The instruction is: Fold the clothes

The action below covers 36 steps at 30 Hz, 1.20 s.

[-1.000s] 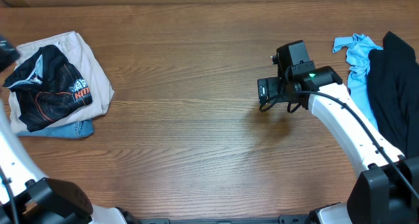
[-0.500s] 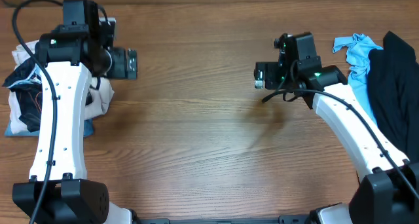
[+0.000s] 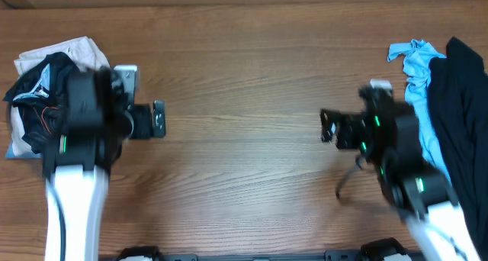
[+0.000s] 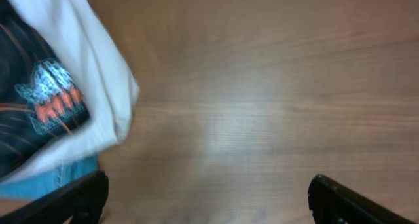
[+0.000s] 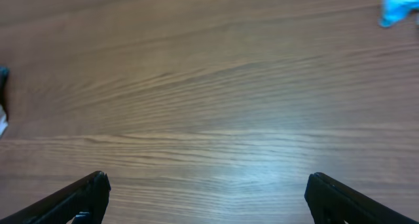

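Black jersey (image 4: 26, 86) sits bunched just beside the left gripper (image 4: 206, 194); it and the right gripper (image 5: 206, 191) both gape wide, holding nothing.

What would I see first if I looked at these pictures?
The left gripper and right gripper, blurry, open and empty, hang over a wooden table. A black jersey with orange print lies crumpled on beige trousers at the left edge; a light blue shirt sits far right.
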{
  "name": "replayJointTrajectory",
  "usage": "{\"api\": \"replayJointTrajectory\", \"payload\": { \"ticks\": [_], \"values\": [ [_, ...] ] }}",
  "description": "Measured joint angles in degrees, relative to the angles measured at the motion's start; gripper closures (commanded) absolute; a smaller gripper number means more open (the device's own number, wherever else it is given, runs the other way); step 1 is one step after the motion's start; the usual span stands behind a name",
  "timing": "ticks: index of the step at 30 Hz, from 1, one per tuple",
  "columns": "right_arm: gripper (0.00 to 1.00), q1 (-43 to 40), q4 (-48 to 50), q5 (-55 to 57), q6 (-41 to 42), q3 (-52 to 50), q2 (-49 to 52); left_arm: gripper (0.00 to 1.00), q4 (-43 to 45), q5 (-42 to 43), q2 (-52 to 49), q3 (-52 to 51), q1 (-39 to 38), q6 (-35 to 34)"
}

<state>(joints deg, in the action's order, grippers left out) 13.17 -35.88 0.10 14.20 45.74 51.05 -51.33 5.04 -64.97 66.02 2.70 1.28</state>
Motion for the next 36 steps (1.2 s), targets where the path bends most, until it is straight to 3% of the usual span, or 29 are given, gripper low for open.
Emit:
{"api": "replayJointTrajectory", "payload": {
  "ticks": [4, 8, 25, 31, 36],
  "values": [
    [0.0, 0.0, 0.6, 3.9, 1.7, -7.5, -13.3, 0.0, 9.7, -0.2, 22.2, -11.5, 0.0, 0.0],
    [0.0, 0.0, -1.2, 5.0, 2.3, -9.2, -16.0, 0.0, 10.6, -0.4, 29.4, -14.0, 0.0, 0.0],
    [0.0, 0.0, -2.7, 5.5, 2.3, -9.6, -15.9, 0.0, -5.0, -0.6, 29.7, -14.8, 0.0, 0.0],
    [0.0, 0.0, -2.6, 5.5, 2.3, -9.8, -16.5, 0.0, -6.0, -0.6, 29.7, -14.8, 0.0, 0.0],
    [0.0, -2.3, -6.5, 5.5, 2.3, -12.5, -23.5, 0.0, -6.0, -0.6, 29.7, -14.8, 0.0, 0.0]
  ]
}}
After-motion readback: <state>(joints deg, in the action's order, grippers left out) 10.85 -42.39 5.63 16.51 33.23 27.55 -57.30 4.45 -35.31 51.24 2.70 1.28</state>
